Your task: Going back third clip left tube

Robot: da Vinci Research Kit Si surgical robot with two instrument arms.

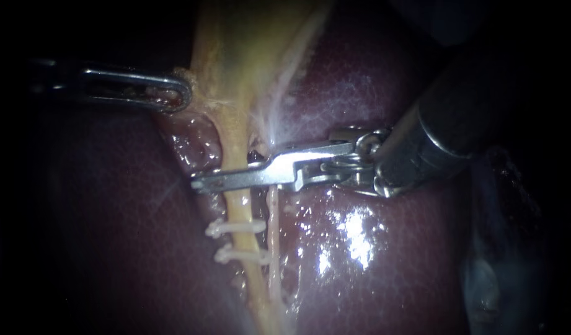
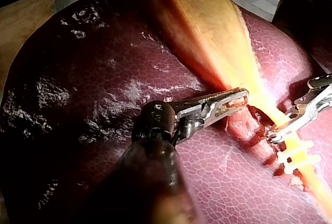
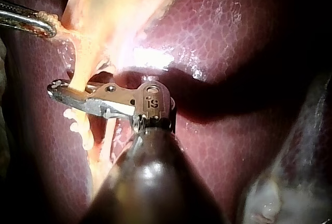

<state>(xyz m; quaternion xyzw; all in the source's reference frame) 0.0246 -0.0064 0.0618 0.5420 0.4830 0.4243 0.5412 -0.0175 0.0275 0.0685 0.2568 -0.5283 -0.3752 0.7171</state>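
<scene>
The yellow left tube runs down from the gallbladder over the liver. Two white clips sit on it, one just below the other. Coming in from the right, my right instrument lies straight across the left tube above the clips. Its jaws hold the tube from both sides, as the right wrist view shows. My left instrument is shut on the gallbladder's edge, up and to the left. The left wrist view shows the same hold.
A thin pale right tube runs just right of the left tube, under my right instrument's jaws. Raw red tissue lies between the two instruments. Wet, glossy liver surrounds everything, dark towards the edges.
</scene>
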